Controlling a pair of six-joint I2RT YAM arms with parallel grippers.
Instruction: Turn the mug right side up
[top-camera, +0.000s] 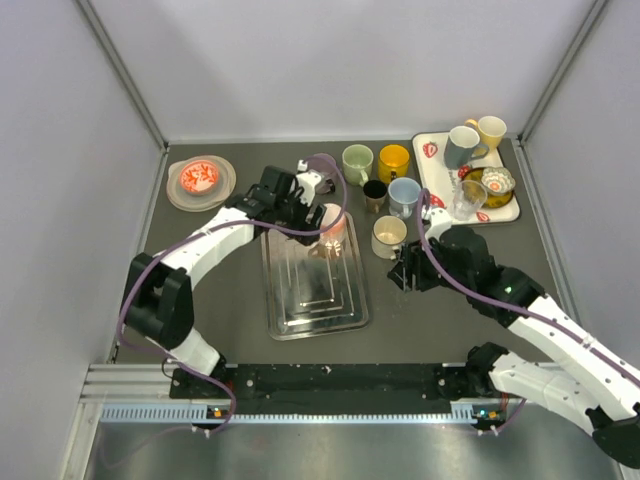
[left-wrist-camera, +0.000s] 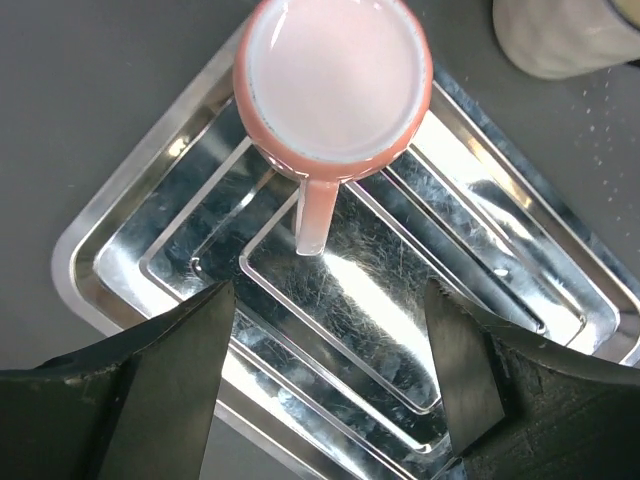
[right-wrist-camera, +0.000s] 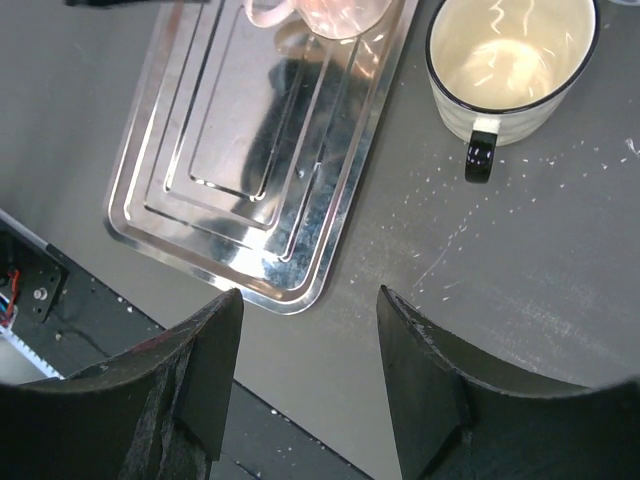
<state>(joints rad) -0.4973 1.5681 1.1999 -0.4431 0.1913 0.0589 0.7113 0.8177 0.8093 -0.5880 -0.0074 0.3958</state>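
Note:
The pink mug (top-camera: 333, 222) stands at the far right end of the metal tray (top-camera: 315, 300) with its mouth facing down. In the left wrist view the mug (left-wrist-camera: 333, 80) shows its pale base, and its handle points toward my fingers. My left gripper (left-wrist-camera: 328, 300) hovers open over the tray (left-wrist-camera: 150, 240), a short way from the handle and holding nothing. In the top view the left gripper (top-camera: 318, 208) sits just left of the mug. My right gripper (top-camera: 405, 272) is open and empty above bare table, right of the tray (right-wrist-camera: 240, 150). The mug (right-wrist-camera: 330, 12) is cut off by the right wrist view's top edge.
A cream mug with a black rim (top-camera: 389, 236) stands right of the tray, close to my right gripper. Behind it are green (top-camera: 357, 163), yellow (top-camera: 393, 162), black (top-camera: 375, 193) and blue (top-camera: 404, 195) cups. A white tray (top-camera: 432, 178) of cups sits far right, and a plate with a red bowl (top-camera: 200, 180) far left.

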